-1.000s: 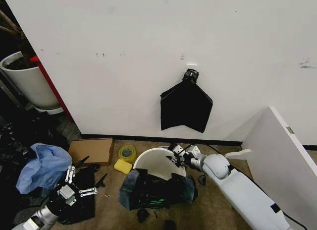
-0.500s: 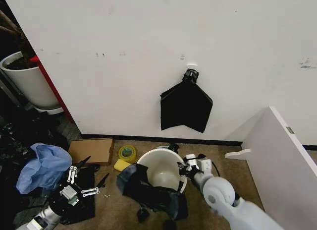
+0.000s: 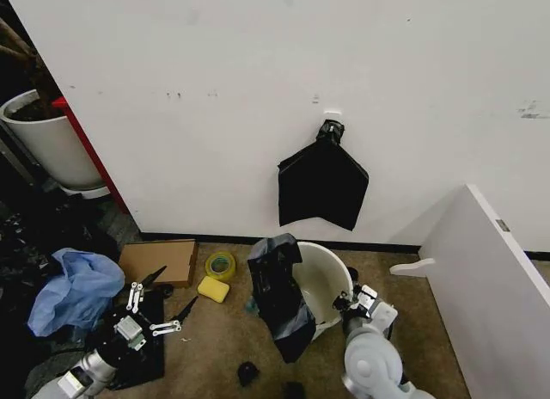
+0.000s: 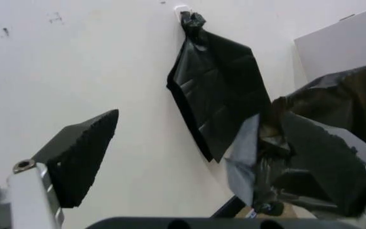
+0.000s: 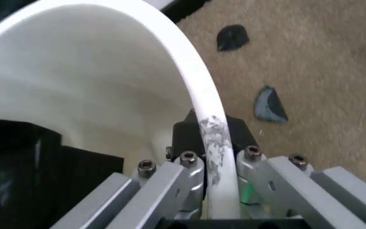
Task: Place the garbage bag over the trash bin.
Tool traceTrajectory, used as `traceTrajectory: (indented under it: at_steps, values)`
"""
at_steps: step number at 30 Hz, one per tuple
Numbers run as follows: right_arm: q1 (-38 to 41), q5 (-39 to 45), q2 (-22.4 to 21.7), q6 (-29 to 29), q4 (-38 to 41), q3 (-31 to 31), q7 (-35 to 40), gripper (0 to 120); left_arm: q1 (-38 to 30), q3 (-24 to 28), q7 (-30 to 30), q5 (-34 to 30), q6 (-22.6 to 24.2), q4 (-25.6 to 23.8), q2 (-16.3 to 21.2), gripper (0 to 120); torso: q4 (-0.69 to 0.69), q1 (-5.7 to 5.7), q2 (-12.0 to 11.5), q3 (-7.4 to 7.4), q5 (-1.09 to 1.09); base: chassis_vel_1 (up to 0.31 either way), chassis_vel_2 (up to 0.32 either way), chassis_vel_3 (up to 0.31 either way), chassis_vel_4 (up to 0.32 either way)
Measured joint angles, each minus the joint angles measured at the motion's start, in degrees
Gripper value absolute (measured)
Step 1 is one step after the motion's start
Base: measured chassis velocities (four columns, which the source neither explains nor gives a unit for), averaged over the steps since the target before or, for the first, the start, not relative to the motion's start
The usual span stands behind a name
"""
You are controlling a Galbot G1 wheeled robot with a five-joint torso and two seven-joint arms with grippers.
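On the floor by the wall: I see the trash bin (image 3: pixel 326 283) standing upright, its mouth facing up, sitting on the tan carpet (image 3: pixel 215 347) just below the flat black bags (image 3: pixel 322 184) that hang from a white clip (image 3: pixel 333 115).
Right claw: my right claw (image 3: pixel 351 303) grips the bin's rim (image 5: pixel 202 107) on its right side; the wrist view shows one finger inside the wall and one outside, clamped tight on the white plastic.
Right arm pose: my right arm (image 3: pixel 371 360) rises from the bottom edge of the head view, with the wrist reaching forward to the bin.
Garbage bag: the garbage bag (image 3: pixel 279 296) drapes over the left part of the bin's mouth and hangs down to the carpet; the right part of the rim is bare.
Left claw: my left claw (image 3: pixel 153 309) sits low at the left, well apart from the bin, above a black sheet (image 3: pixel 142 347); its fingers (image 4: pixel 81 152) are spread wide and hold nothing.
Nearby: a yellow sponge (image 3: pixel 213 288) and a tape roll (image 3: pixel 220 266) lie between my left claw and the bin.
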Motion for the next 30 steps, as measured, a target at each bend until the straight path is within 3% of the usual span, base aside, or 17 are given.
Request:
traceTrajectory:
  at_steps: [5,11,13,15,19,21,22,28,30]
  values:
    - [-0.81,-1.87,0.94,-0.75,0.09,-0.83,0.12,3,-0.11,0.0,-0.03,-0.41,-0.04,0.37,0.41,100,0.01,0.0,0.0,0.0,0.0,0.0,0.0,0.0,0.0]
    - [-4.57,-10.24,0.38,-1.73,5.73,-2.06,-0.41,30,-0.32,-0.03,0.19,-1.4,-0.26,1.82,1.45,100,0.0,0.0,0.0,0.0,0.0,0.0,0.0,0.0,0.0]
    - [-5.04,-10.83,0.25,-1.89,6.49,-1.97,-0.18,31,-0.34,-0.03,0.23,-1.46,-0.26,1.94,1.56,100,0.0,0.0,0.0,0.0,0.0,0.0,0.0,0.0,0.0]
    - [-6.58,-12.23,-0.53,-2.16,8.68,-1.17,-0.18,43,-0.41,0.09,0.28,-1.53,-0.27,2.2,1.8,100,0.0,0.0,0.0,0.0,0.0,0.0,0.0,0.0,0.0]
    - [-7.98,-16.6,-2.5,-1.34,10.9,-0.66,-5.25,53,-0.48,0.39,0.3,-1.51,-0.28,2.22,1.83,100,-0.01,0.0,0.0,0.0,0.0,0.0,0.0,0.0,0.0]
    - [-8.43,-21.12,-4.14,0.27,12.26,-0.92,-11.39,60,-0.46,0.5,0.3,-1.34,-0.29,2.05,1.72,100,-0.01,0.0,0.0,0.0,0.0,0.0,0.0,0.0,0.0]
    - [-8.48,-24.61,-5.3,0.76,13.64,-1.85,-15.88,68,-0.35,0.56,0.3,-1.11,-0.29,1.72,1.41,100,-0.01,0.0,0.0,0.0,0.0,0.0,0.0,0.0,0.0]
    - [-7.42,-27.26,-8.11,-7.31,17.45,-5.04,-22.85,87,0.16,0.59,0.24,-0.36,-0.29,1.03,0.64,100,0.0,0.0,0.0,0.0,0.0,0.0,0.0,0.0,0.0]
    - [-5.63,-27.09,-9.01,-12.84,16.67,-5.68,-25.11,96,0.29,0.6,0.15,-0.14,-0.29,0.91,0.44,100,0.0,0.0,0.0,0.0,0.01,0.0,0.0,0.0,0.0]
